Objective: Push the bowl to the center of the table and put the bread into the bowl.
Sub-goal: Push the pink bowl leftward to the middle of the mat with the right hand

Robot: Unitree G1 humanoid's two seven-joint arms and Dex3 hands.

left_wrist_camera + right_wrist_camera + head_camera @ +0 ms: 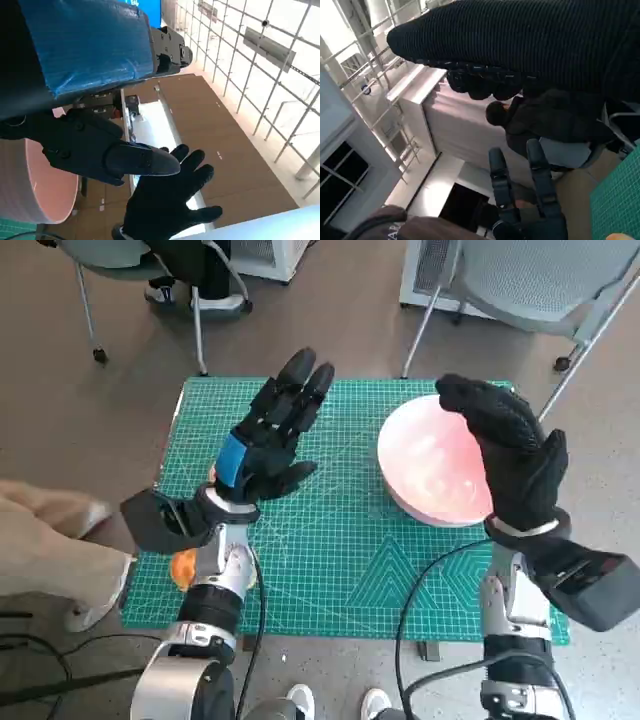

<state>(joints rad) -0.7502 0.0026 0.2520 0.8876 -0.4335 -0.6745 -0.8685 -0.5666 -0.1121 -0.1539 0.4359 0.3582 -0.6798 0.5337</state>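
Left hand, black with blue tape on its back, hangs above the green gridded cutting mat around the 10 o'clock part of the table, fingers spread and straight toward 12, holding nothing. Under its wrist, at about 8 o'clock on the mat edge, an orange-brown rounded lump peeks out, probably the bread; mostly covered by the forearm, so shape and size are hard to make out.

The pale pink round bowl sits at about 2 o'clock on the mat, off centre. Right hand in the black knitted glove is well above the bowl's 3 o'clock rim, fingers apart and arched over it, nothing gripped; it does not touch the rim.

Risks: pushing from high on the rim could tip or spin the bowl instead of sliding it; too hard a shove could send it past centre toward the left hand. The left hand reaching back for the bread works half blind and could nudge it off the near edge.

Hidden: bowl's right rim behind the glove. Left wrist view shows the bowl wall and the gloved hand; right wrist view shows glove, a seated person, the left hand's fingers.
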